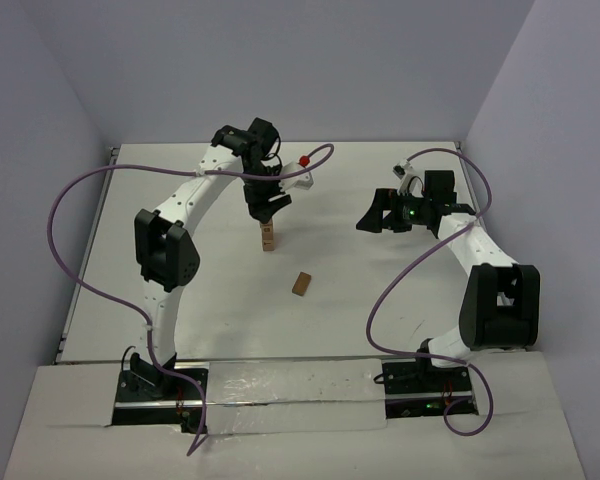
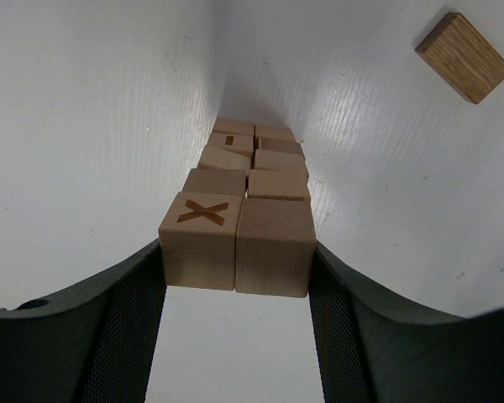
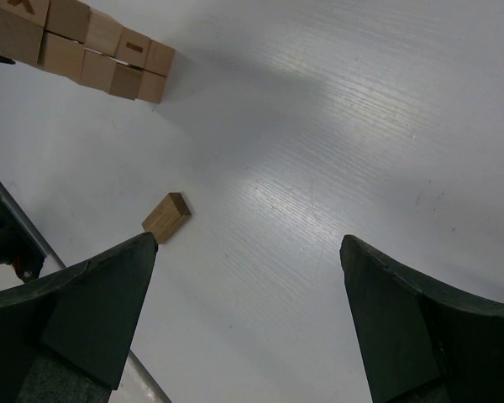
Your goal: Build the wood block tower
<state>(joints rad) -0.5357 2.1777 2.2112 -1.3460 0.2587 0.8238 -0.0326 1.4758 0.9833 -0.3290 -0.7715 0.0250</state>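
1. White tabletop (image 1: 220, 300) between pale lilac walls is my workspace. The tower (image 1: 268, 238) stands upright toward the far middle of it, directly under my left gripper (image 2: 235, 262).
2. From my left wrist, the tower is made of wood blocks (image 2: 250, 172) laid two to a layer and several layers deep. I cannot count the layers for sure.
3. My left gripper is clenched on the top pair (image 2: 235, 243). One pad presses the cube marked with an X and the other presses the plain cube beside it. Both cubes seem to sit in line with the layer below.
4. My right gripper (image 3: 245, 252) hangs well apart to the right, with its jaws spread wide and nothing between them.
5. One darker flat piece (image 1: 301, 284) lies alone on the table, near the tower but not touching it. I cannot tell whether it belongs on top.
6. I judge the stacking to be nearly or wholly done, since no loose light cubes show in any view. What is left, by my reckoning, is to let go of the top pair without nudging the column, and perhaps to deal with the darker piece.
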